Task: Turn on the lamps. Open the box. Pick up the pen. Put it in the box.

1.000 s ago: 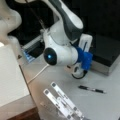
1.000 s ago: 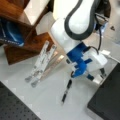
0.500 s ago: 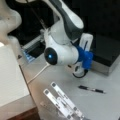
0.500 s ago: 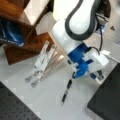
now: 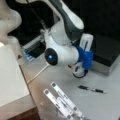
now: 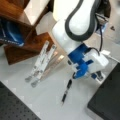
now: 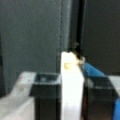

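The box has a black lid [image 5: 106, 47] and a grey side, and it lies shut at a front view's right; its dark corner also shows [image 6: 107, 102]. My blue-and-white gripper [image 5: 87, 60] [image 6: 97, 75] hangs just in front of the box's near edge. In the wrist view the gripper [image 7: 77, 58] has its white and blue fingers meeting at the tip against a dark seam, with something held between them. In both front views the slim black pen [image 5: 91, 89] [image 6: 67, 91] lies on the table, a little in front of the gripper. I cannot make out any lamps.
Two white flat strips [image 5: 62, 102] [image 6: 41, 63] lie side by side on the table near the pen. A white block [image 5: 10, 75] fills a front view's left. A wooden shelf [image 6: 22, 40] stands at a front view's top left. A white cable [image 5: 37, 75] trails across the table.
The arm has barely shifted. The pen, the box and the strips lie where they were.
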Controlling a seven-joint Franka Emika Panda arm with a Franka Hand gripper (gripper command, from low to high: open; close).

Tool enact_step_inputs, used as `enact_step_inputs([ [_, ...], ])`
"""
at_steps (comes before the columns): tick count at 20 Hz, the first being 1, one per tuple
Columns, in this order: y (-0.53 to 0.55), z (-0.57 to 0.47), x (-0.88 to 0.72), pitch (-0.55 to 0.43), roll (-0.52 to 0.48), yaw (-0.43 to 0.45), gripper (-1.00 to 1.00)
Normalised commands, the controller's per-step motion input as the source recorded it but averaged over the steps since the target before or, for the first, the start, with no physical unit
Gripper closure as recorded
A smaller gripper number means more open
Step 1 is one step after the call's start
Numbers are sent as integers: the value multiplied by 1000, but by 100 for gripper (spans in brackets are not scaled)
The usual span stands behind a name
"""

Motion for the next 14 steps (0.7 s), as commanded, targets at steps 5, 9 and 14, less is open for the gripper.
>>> enact_step_inputs([
  [5,39,273,89,146,123,-42,100],
  [9,74,356,94,162,15,-34,100],
  [14,91,344,106,136,-62,27,100],
])
